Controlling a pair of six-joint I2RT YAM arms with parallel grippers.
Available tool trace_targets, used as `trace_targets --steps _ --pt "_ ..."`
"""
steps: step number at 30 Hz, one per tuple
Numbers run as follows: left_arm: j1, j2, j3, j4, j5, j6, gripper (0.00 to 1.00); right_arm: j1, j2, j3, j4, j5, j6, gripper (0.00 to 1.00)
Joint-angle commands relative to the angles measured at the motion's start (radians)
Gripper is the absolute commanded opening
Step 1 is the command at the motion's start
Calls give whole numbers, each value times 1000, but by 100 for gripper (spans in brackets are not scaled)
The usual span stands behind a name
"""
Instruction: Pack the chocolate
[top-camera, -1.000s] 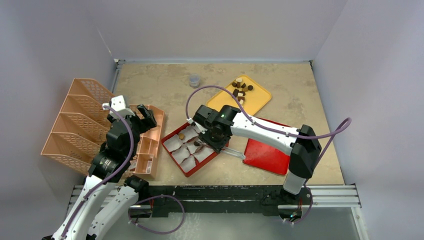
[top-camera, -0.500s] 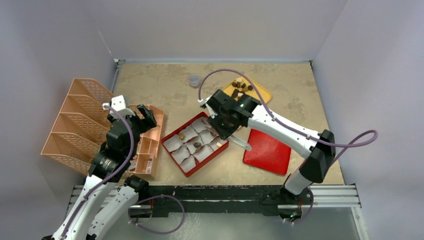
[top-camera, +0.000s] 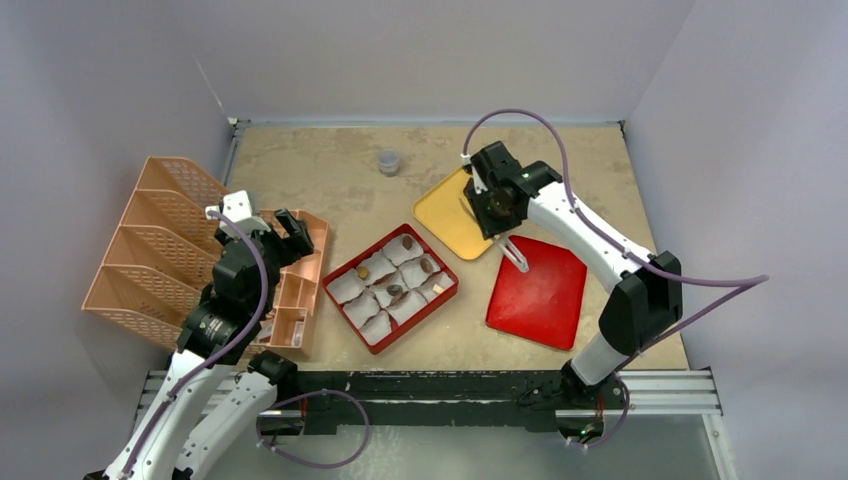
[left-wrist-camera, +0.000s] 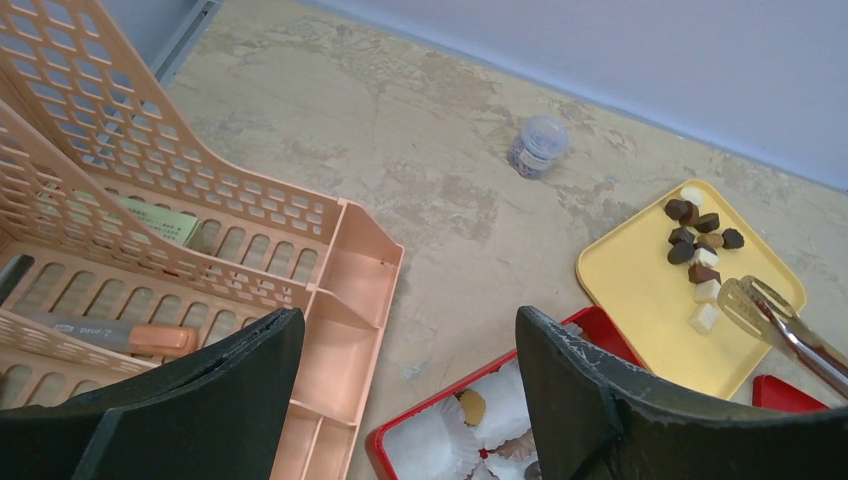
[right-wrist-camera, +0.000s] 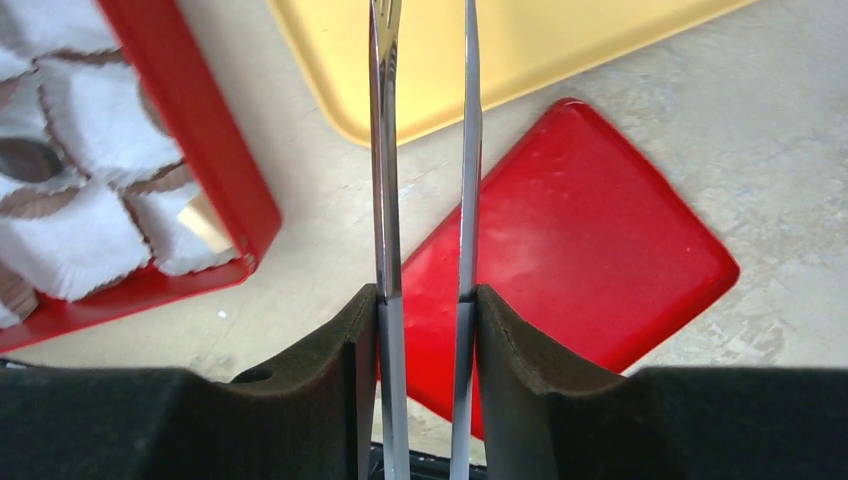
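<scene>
chocolate lies bunched on the tray. right tool pinches tongs: straddle one edge piece, squeeze gently. left tool spread.

The left arm and right arm are built from white links joined by black joint housings. A purple cable is looped along each. The left pincer and right pincer are fitted with broad, matte black fingers.

Bright, even light; soft shadows; sheen on red lid
</scene>
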Motion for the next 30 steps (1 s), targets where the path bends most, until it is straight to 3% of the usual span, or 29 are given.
trace_targets --steps 1,10,30 --pt "4 -3 9 25 7 3 77 -61 7 -8 63 9 -26 39" --pt "4 -5 8 26 8 6 77 -126 57 -41 96 -29 1 41" --pt "4 -5 9 26 7 9 77 -130 150 -23 117 -88 64 45"
